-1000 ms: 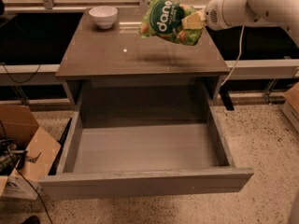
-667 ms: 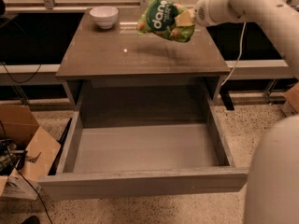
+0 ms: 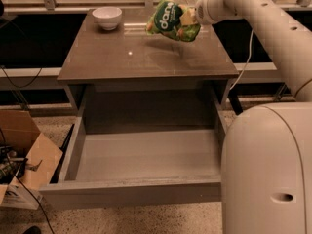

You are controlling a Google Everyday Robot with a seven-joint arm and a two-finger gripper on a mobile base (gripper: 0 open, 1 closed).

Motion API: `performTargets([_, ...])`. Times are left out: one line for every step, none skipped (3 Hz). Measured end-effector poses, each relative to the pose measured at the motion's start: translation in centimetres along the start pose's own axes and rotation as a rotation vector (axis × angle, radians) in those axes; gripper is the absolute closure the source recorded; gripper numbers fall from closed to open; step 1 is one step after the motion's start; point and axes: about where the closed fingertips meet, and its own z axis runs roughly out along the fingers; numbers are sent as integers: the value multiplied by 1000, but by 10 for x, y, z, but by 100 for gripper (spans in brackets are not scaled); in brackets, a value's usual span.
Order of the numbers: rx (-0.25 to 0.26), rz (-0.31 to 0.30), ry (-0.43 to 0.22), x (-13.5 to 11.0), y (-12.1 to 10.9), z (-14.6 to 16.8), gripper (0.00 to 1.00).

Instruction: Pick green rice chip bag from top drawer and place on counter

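Observation:
The green rice chip bag (image 3: 171, 21) hangs tilted in the air above the far right part of the counter (image 3: 126, 57), its dark green round logo facing me. My gripper (image 3: 189, 16) is opening at the bag's right end, reaching in from the right on the white arm. The fingers are mostly hidden behind the bag. The top drawer (image 3: 141, 156) is pulled fully open below the counter and its grey inside shows nothing in it.
A white bowl (image 3: 107, 17) stands at the counter's far left corner. My white arm and base (image 3: 268, 165) fill the right side, overlapping the drawer's right edge. An open cardboard box (image 3: 24, 155) sits on the speckled floor at the left.
The gripper and bag have moved slightly further over the counter toward the back. My base now fills more of the right side of the view.

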Motion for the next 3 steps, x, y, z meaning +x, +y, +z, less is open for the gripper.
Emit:
performTargets([-3, 0, 3, 2, 1, 3, 11])
performTargets([-5, 0, 6, 3, 3, 5, 0])
performTargets([-5, 0, 6, 3, 3, 5, 0])
